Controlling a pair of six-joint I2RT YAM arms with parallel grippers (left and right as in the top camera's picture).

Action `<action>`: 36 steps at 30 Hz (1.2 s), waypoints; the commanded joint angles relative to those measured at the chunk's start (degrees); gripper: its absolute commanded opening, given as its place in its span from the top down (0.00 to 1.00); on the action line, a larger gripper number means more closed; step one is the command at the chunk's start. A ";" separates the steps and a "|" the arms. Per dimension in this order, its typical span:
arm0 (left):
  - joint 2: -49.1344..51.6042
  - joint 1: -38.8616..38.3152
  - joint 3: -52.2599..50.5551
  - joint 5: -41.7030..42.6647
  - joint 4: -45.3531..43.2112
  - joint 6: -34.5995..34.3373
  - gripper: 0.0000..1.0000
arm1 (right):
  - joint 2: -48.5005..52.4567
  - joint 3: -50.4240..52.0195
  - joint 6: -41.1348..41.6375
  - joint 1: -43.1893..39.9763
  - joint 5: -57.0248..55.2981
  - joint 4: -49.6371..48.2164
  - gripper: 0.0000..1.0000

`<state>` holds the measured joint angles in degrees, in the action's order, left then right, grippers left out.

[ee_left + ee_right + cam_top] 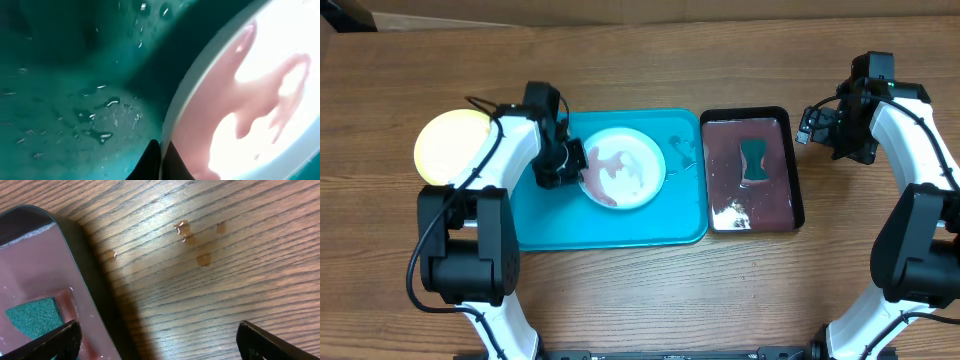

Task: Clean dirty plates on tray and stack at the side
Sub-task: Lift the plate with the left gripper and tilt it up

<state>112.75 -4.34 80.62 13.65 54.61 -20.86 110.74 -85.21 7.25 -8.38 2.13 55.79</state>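
Starting at the near side: plain wood-grain table, nothing more to tell there.

Next up, the turquoise tray, lying flat in the middle of the table. Looks wet; the left wrist view shows beads of water all over its floor.

Carries one white plate, about centred left to right and in the far half of the tray. Shows a pink, watery smear over much of its face, very obvious up close.

Left gripper comes in from the left, clamped tight on the plate's left rim. In the wrist view its dark fingertips sit pinched together right at that edge.

Just right of the turquoise tray sits the smaller black tray. Touching or only very close, can't tell. Holds pinkish water, with a pale shiny patch at the near end and a green sponge in the far half.

Off to the left, on the bare table beside the turquoise tray, sits the yellow-green plate. Partly hidden by the left arm.

Farthest back, the right gripper hangs over the table just right of the black tray's far end. Jaws spread wide, gripping nothing. Wrist view there shows wood grain, a few brownish drops, and the black tray's rim with a corner of the sponge at the left.
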 commanded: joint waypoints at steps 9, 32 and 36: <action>-0.07 -1.66 14.56 -0.74 7.41 1.14 0.96 | -1.33 -0.70 0.24 -0.04 -0.13 -0.20 0.00; -0.07 -18.64 24.55 -19.54 3.19 -4.11 0.96 | -1.33 -0.70 0.24 -0.04 -0.13 -0.20 0.00; -0.07 -21.75 24.55 -22.67 1.42 -5.20 0.96 | -1.33 -0.70 0.26 -0.04 -0.13 -0.20 0.00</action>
<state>112.75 -24.53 103.46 -4.64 56.95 -24.14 110.74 -85.21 7.27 -8.38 2.15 55.75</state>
